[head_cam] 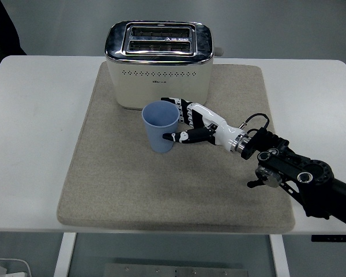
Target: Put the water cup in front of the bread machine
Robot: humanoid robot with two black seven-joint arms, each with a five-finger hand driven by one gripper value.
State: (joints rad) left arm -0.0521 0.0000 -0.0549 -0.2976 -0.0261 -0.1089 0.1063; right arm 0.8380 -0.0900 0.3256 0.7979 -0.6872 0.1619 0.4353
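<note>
One light-blue cup [160, 127], upright, open-topped, in right hand [187, 124].

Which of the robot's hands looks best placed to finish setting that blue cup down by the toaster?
The right hand: its fingers already wrap the blue cup, upright on the mat just in front of the toaster. No left arm is in view.

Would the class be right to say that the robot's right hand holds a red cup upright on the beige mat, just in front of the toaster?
Not quite: the cup is light blue, not red. The head view shows it. The rest holds: the right hand has its fingers around the cup, which stands upright on the beige mat, just in front of the toaster.
</note>
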